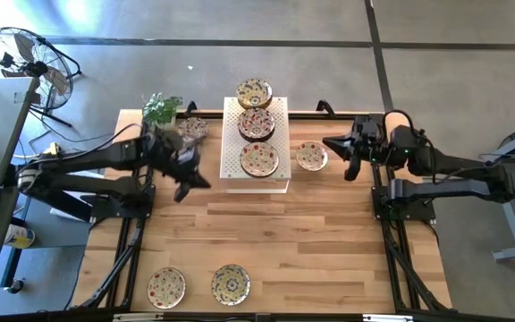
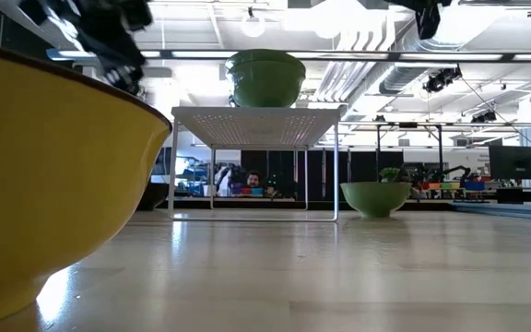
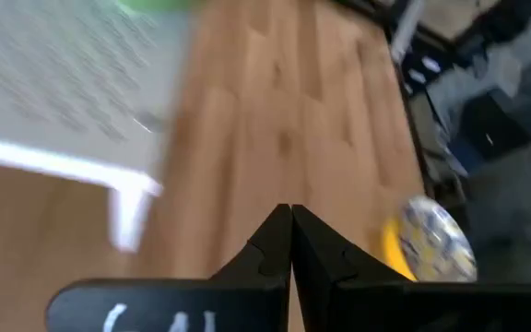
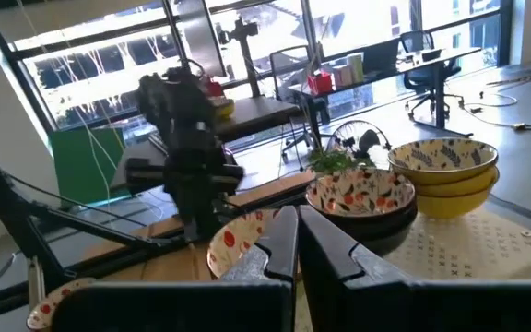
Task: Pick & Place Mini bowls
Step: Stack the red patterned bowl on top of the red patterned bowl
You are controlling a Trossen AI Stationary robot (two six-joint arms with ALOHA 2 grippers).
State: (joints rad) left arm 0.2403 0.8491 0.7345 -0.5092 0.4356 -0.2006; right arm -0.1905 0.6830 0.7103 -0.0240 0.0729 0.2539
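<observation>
Hovering above the light wooden slatted table [image 1: 311, 241], my left gripper [image 1: 189, 183] has its fingers pressed together on nothing, just left of the white perforated rectangular stand [image 1: 282, 121]. My right gripper [image 1: 340, 152] waits right of that stand, fingers together and empty too. Three cream floral-speckled mini bowls [image 1: 258, 159] sit in a row on the stand. One rests on the table between stand and right gripper, one behind my left gripper, and two lie near the front edge.
</observation>
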